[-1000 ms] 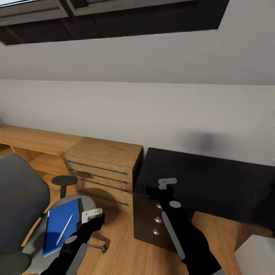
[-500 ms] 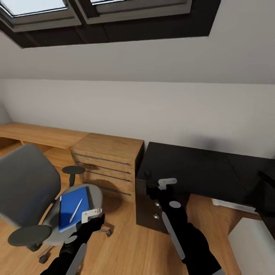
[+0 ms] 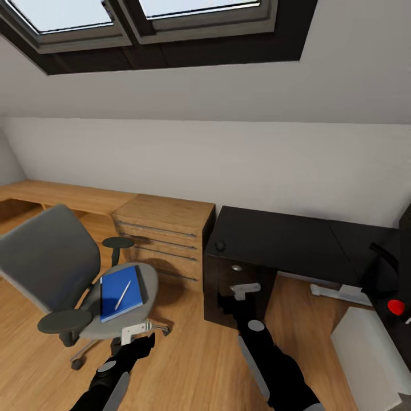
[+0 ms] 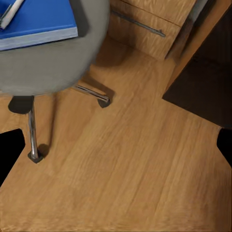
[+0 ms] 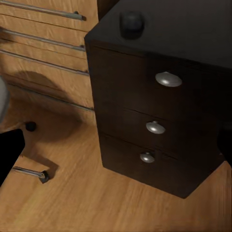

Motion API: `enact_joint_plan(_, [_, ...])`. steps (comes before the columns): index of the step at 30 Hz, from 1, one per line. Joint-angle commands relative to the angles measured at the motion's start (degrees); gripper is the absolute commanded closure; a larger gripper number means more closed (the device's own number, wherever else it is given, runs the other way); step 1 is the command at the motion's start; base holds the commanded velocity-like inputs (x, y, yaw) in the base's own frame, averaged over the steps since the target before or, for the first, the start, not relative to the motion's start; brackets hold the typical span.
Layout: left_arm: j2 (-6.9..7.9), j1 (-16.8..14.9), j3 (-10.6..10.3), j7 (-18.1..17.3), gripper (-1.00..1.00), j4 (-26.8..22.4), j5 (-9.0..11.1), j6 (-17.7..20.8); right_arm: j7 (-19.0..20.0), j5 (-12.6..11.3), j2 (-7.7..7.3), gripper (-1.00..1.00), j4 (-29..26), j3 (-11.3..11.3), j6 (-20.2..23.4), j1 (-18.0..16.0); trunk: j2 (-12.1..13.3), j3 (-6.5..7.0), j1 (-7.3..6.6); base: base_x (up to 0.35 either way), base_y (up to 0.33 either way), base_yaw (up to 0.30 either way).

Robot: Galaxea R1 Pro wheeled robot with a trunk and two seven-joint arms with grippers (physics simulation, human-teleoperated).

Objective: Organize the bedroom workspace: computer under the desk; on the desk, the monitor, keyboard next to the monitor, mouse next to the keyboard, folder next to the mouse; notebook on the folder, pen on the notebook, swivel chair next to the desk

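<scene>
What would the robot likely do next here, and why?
Probably reach the left gripper toward the folder, which lies on the swivel chair seat with the pen on it. The gripper hangs just short of the seat, and the desk top has room.

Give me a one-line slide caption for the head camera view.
Robot faces the black desk with the mouse at its corner; the blue folder and pen lie on the swivel chair.

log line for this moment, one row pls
blue rectangular folder on grey swivel chair seat, thin silvery pen on it | small black mouse on glossy black desk | both pincers empty
</scene>
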Motion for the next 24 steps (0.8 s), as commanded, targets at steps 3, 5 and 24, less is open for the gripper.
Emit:
enact_joint_plan(3, [0.01, -0.04, -0.29, 0.48, -1.0, 8.35, 0.53, -1.61, -0.65, -0.29, -0.18, -1.0, 8.7, 0.49, -5.05, 0.01, -0.05, -0.06, -0.01, -0.054, 0.0, 0.0])
enact_joint_plan(5, [-0.03, -0.04, -0.32, 0.31, -1.0, 18.45, 0.51, -8.94, -1.33, -0.34, -0.24, -1.0, 19.88, 0.61, -11.7, 0.19, -0.05, -0.06, -0.01, -0.019, 0.0, 0.0])
enact_joint_plan(24, [-1.64, -0.04, -0.33, 0.16, -1.0, 38.09, 0.25, -21.1, -3.19, -0.7, 0.03, -1.0, 58.71, 0.73, -46.29, 0.28, -0.05, 0.68, -0.01, -0.085, 0.0, 0.0])
